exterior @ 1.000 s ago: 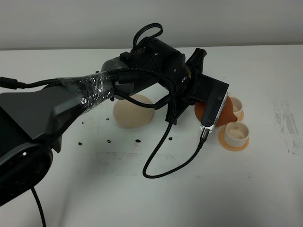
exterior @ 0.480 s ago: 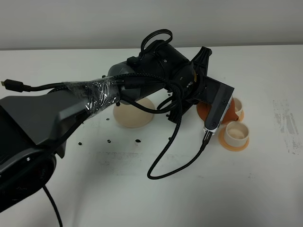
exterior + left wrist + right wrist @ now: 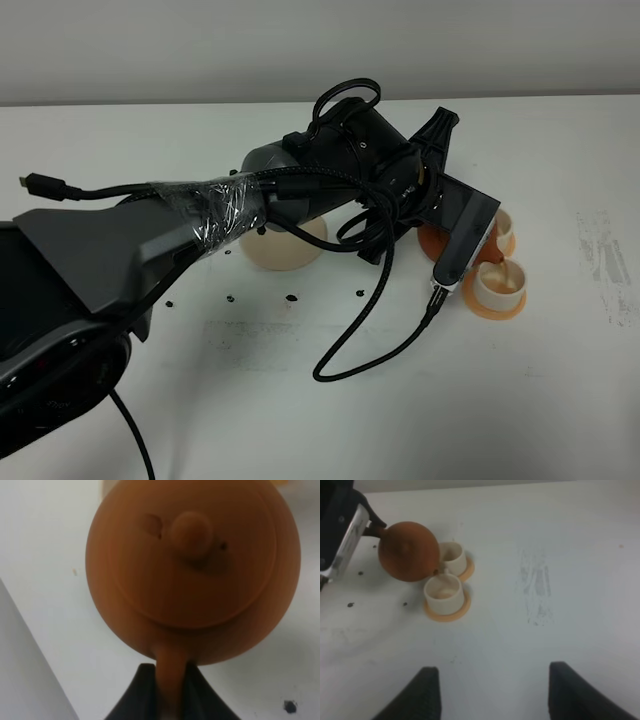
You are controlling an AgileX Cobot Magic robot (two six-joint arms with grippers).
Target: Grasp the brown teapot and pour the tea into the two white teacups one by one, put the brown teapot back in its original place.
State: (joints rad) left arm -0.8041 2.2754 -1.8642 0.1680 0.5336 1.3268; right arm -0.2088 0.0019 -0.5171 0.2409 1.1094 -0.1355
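Teapot: the small round reddish-brown clay teapot point(image 3: 407, 551) is held clear of the bench point(image 3: 545, 630) and tipped, its spout just above the rim of the front white cylindrical teacup point(image 3: 444, 592). The rear white cylindrical teacup point(image 3: 452, 556) is partly hidden behind it.
Left pincer: the left pincer point(image 3: 169, 680) is pinched onto the teapot's loop handle point(image 3: 170, 657).
Right pincer: the right pincer point(image 3: 492, 675) is spread, nothing is held, and it is well apart from the cups.
Handling: fired clay is judged stiff, brittle and smooth, and heavier when filled. Knocks against the cups are to be avoided. The knobbed lid point(image 3: 192, 530) may slip at a steep tilt.
Hold point: the loop handle is judged the proper hold, as the round body is too wide.
Cups: judged light and easily toppled. Each stands on an orange round coaster point(image 3: 462, 609).
Return place: the round cream-beige saucer point(image 3: 285, 240) is partly hidden by the left arm.
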